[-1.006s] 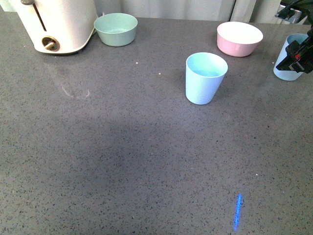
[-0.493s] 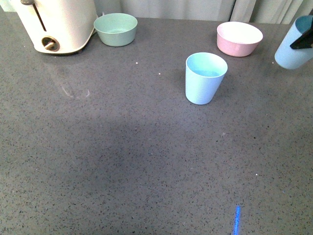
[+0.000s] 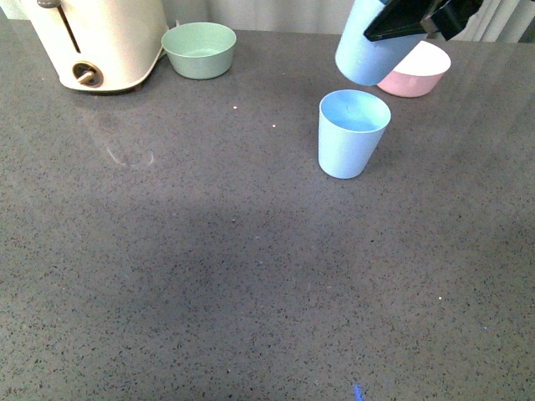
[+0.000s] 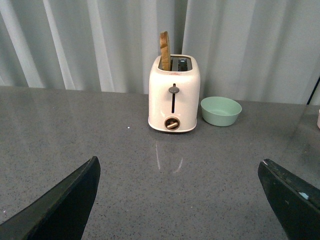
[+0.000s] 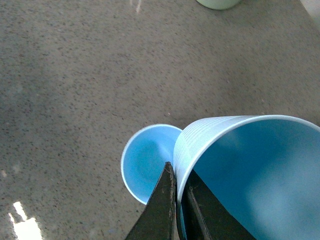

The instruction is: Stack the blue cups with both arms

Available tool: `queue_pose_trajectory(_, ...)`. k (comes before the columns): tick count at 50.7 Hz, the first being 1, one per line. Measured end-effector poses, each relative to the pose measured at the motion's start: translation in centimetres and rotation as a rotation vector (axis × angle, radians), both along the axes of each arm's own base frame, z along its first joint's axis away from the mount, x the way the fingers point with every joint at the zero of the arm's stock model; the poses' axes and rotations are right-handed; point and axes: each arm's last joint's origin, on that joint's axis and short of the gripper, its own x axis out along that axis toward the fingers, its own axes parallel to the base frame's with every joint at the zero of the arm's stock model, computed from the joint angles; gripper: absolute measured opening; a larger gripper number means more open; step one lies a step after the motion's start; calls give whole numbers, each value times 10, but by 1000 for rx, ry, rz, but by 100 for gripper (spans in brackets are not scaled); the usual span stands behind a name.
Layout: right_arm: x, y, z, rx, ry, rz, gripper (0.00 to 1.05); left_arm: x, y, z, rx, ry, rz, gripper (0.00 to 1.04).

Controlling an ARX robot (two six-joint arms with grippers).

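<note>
I see a toaster (image 3: 109,42) beside a green bowl (image 3: 198,50), back left on the table (image 3: 209,276). A pink bowl (image 3: 418,73) sits back right.

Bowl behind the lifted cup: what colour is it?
The bowl is pink outside, white inside; the front view shows it best.

Pink bowl (image 3: 423,72) partly behind held cup (image 3: 363,55); toaster (image 3: 109,42) top off-frame.

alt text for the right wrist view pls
The right gripper pinches the rim of a blue cup held in the air, partly over a second blue cup that stands open on the grey speckled table.
</note>
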Motion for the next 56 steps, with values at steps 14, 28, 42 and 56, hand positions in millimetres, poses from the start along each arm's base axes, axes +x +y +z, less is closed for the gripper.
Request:
queue_pose_trajectory(14,-6,20,-3,-21,16,40,2,0,0,0,0,0,0,96)
queue_pose_trajectory(28,-10,19,-12,-43,57,38,2,0,0,0,0,0,0,96)
queue_pose_trajectory(42,-9,19,-21,-59,80,39,2,0,0,0,0,0,0,96)
queue_pose_trajectory(56,-10,21,-29,-76,97,48,2,0,0,0,0,0,0,96)
